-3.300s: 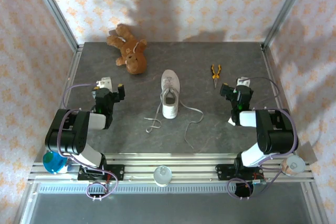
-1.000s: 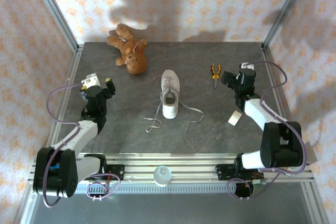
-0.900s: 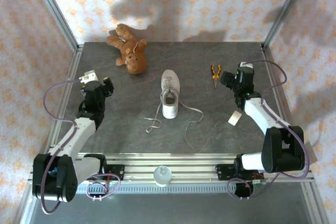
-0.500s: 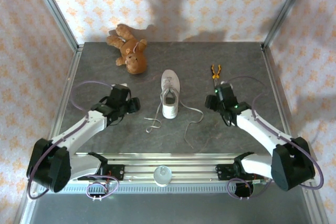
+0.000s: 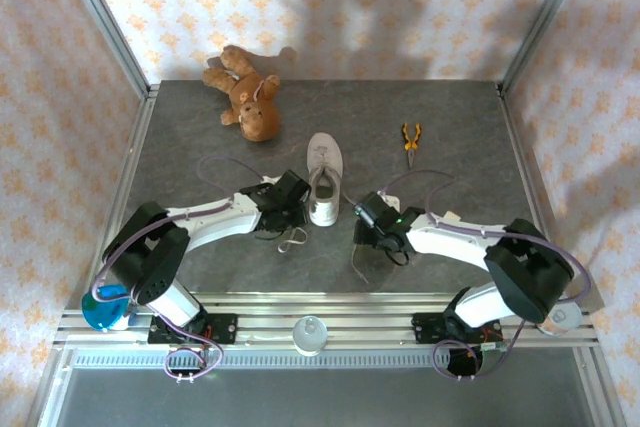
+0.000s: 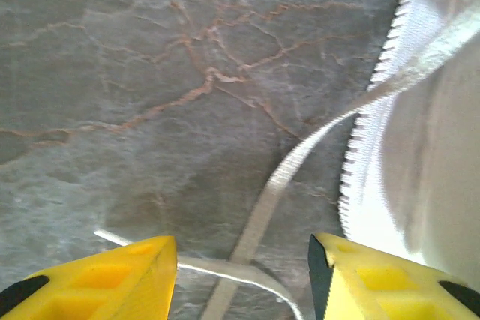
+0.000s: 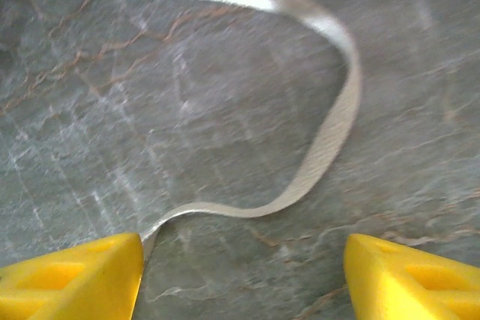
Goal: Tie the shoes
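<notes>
The left arm (image 5: 215, 215) and right arm (image 5: 455, 239) have swung in from the desk's (image 5: 200, 137) outer sides, stretching low toward the shoe (image 5: 324, 179). The left fingers (image 6: 112, 267) now straddle the lace (image 6: 300, 155) beside its heel. The right fingers (image 7: 75, 267) flank the other lace (image 7: 330, 125).

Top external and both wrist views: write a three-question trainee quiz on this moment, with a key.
1. True or false: the left fingers are clamped shut on the left lace.
2. What lies beyond the sneaker, to its right? A) pliers B) scissors C) a hammer
3. Fill in: the right lace lies loose on the ____ between the open right fingers.
Key: 1 false, they stand apart; 2 A; 3 table.
</notes>
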